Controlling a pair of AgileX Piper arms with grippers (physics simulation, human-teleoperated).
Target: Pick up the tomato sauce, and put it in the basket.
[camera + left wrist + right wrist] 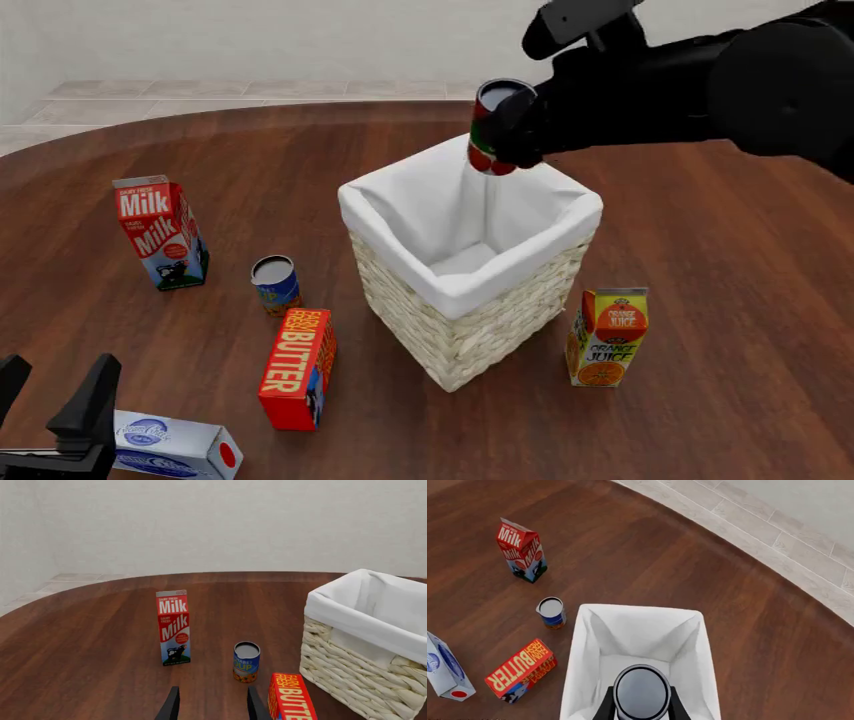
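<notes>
The tomato sauce (495, 128), a small can with a red label, green band and silver top (641, 693), hangs upright above the far rim of the basket (461, 300). My right gripper (514, 125) is shut on the tomato sauce, its black fingers (606, 709) on either side of the can. In the right wrist view the basket's white lining (644, 630) opens directly below the can. My left gripper (47, 410) stands open and empty at the table's near left corner; its fingers (169, 705) point toward the blue-labelled can.
A milk carton (160, 232) stands at the left. A blue-labelled can (275, 284) and a lying red butter box (299, 368) are left of the basket. An orange juice carton (607, 336) stands to its right. A white-blue carton (167, 443) lies beside the left gripper.
</notes>
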